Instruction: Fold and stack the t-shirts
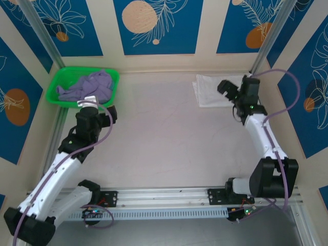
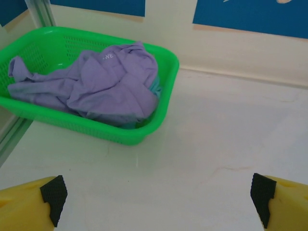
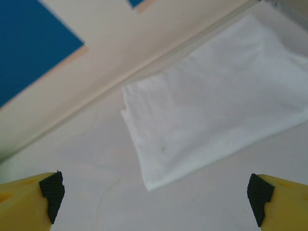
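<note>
While both my arms reach out from the near edge, the pale desk point(image 1: 164, 138) spreads wide and mostly bare between them. At its far right corner, close to the back wall, the white t-shirt point(image 1: 210, 92) lies folded into a flat rectangle; from my right wrist I see it point(image 3: 211, 106) smooth and neat, one corner pointing toward me, with bare desk just beyond its edge. In the far left corner sits the green basket point(image 1: 55, 87), its perforated rim point(image 2: 169, 62) standing on the desk near the wall. The lavender t-shirt point(image 1: 91, 86) is crumpled inside it, heaped in loose folds that rise about level with the rim point(image 2: 106, 84), and a sliver of teal cloth point(image 2: 154, 89) shows at its right side against the basket wall. My right end effector point(image 1: 233, 95) hovers over the near right part of the white t-shirt, jaws spread wide with nothing between them point(image 3: 156, 192). My left end effector point(image 1: 95, 106) hangs just short of the basket's near side, likewise wide open and holding nothing, its yellow fingers and black pads apart above bare desk point(image 2: 158, 195)
</note>
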